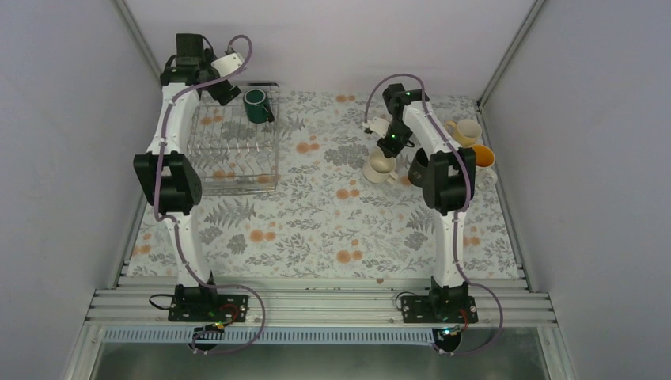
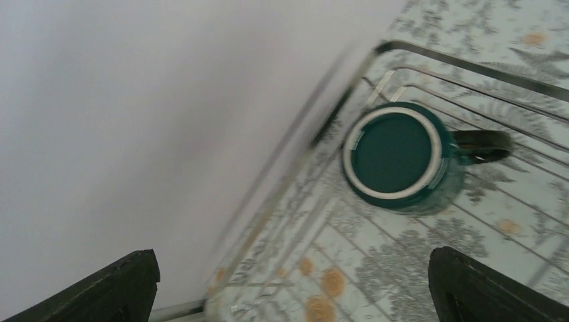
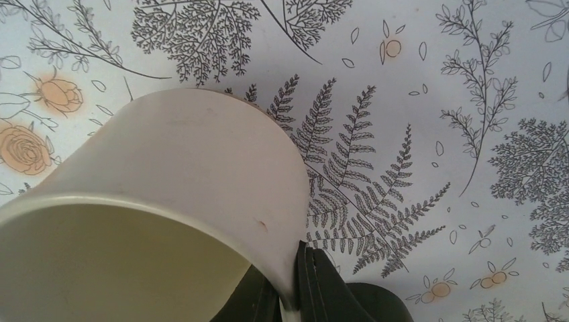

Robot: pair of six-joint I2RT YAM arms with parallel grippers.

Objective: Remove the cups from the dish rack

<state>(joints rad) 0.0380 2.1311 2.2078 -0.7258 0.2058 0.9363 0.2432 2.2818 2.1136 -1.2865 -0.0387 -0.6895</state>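
Observation:
The dish rack (image 1: 233, 150) stands at the left. One dark green cup (image 1: 257, 105) sits upside down in its far right corner and also shows in the left wrist view (image 2: 396, 154). My left gripper (image 1: 224, 91) is open and empty (image 2: 295, 298), above the rack's far edge and just left of the green cup. My right gripper (image 1: 390, 142) is shut on the rim of the cream-beige cup (image 1: 380, 168), one finger inside and one outside (image 3: 292, 295). The cup (image 3: 168, 201) is low over the floral cloth. I cannot tell if it touches.
On the cloth at the right are a pale yellow cup (image 1: 467, 129), a white cup with an orange inside (image 1: 481, 156), and a black cup (image 1: 417, 165) partly hidden by the right arm. Walls close in at the left, back and right.

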